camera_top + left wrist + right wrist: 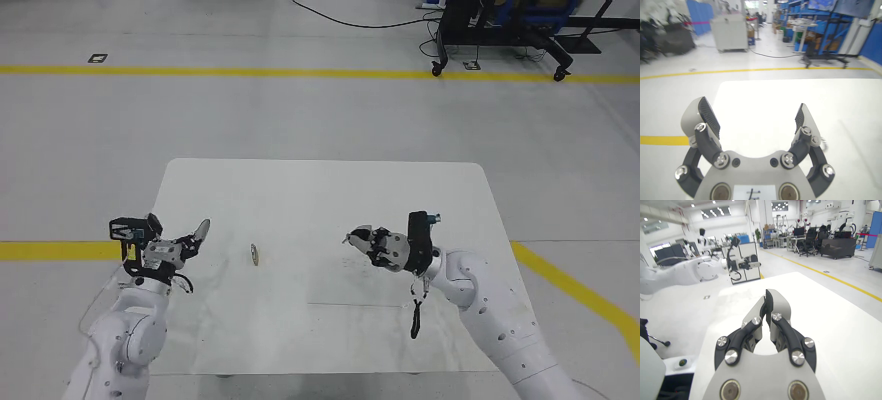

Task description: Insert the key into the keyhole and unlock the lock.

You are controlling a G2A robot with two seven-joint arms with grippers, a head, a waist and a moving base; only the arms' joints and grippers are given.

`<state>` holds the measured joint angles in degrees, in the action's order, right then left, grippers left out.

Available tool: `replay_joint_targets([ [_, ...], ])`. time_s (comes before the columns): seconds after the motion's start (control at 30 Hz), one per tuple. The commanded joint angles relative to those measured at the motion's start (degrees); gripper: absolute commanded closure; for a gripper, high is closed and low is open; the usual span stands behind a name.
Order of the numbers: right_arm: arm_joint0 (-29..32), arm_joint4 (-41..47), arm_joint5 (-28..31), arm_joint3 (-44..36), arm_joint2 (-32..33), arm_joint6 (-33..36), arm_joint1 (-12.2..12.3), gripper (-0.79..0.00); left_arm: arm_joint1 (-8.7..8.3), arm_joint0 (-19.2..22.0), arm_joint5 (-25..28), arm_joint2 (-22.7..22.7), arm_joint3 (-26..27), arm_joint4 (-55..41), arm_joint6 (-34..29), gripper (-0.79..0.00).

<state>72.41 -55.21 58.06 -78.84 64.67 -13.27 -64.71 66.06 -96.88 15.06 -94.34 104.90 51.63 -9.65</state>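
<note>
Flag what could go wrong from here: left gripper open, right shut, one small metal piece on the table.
1. The small metal piece lies loose on the table, and it is too small to tell key from lock. The open left gripper could push it away instead of pinching it.
2. The right gripper is shut with another small metal piece in its grip. It must stay shut to keep holding that piece.

Place: a robotics lab hall is showing.
Markings: yellow lines are crossing the floor.
Storage: blue shelves are lining one side.
Benches: robot arms are standing over monitors.
</note>
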Motion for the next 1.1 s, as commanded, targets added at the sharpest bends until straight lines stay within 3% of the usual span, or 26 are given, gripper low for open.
replay_joint_targets([
  [0.0,-1.22,4.76,-0.06,1.06,-2.00,1.08,0.04,0.000,-0.27,2.68,11.20,0.27,-1.96,-20.24,-8.18,-0.785],
  [0.13,-2.33,13.47,-0.06,0.41,-4.94,2.73,0.82,0.000,-1.01,8.28,18.47,2.02,-4.88,-39.21,-23.99,-0.785],
  [0.23,-1.95,17.07,-0.06,-1.54,-5.66,4.30,2.02,0.000,-1.98,12.52,18.40,1.06,-6.91,-42.79,-34.75,-0.785],
  [0.57,-1.74,17.56,-0.06,-1.95,-5.63,4.65,2.34,0.000,-1.98,12.28,18.00,1.51,-7.43,-43.61,-34.42,-0.785],
  [0.67,-1.63,21.00,-2.88,-1.32,-7.55,6.93,1.85,0.000,-1.87,12.19,20.99,3.55,-8.88,-46.51,-33.86,-0.785],
  [0.73,-2.83,25.91,-3.33,0.27,-9.63,9.77,1.34,0.000,-1.84,13.40,24.46,5.97,-11.14,-54.55,-37.05,-0.785],
  [0.83,-5.19,34.23,-2.74,2.85,-12.84,14.65,0.55,0.000,-2.24,17.97,26.83,8.76,-16.63,-66.37,-47.38,-0.785],
  [0.9,-6.71,39.58,-2.70,4.57,-14.80,18.02,0.06,0.000,-2.48,21.93,25.22,11.62,-19.26,-71.46,-54.35,-0.785],
  [1.07,-8.85,49.99,-2.05,7.23,-17.42,24.52,-0.62,0.000,-3.77,28.28,19.38,18.53,-19.82,-79.06,-60.22,-0.785],
])
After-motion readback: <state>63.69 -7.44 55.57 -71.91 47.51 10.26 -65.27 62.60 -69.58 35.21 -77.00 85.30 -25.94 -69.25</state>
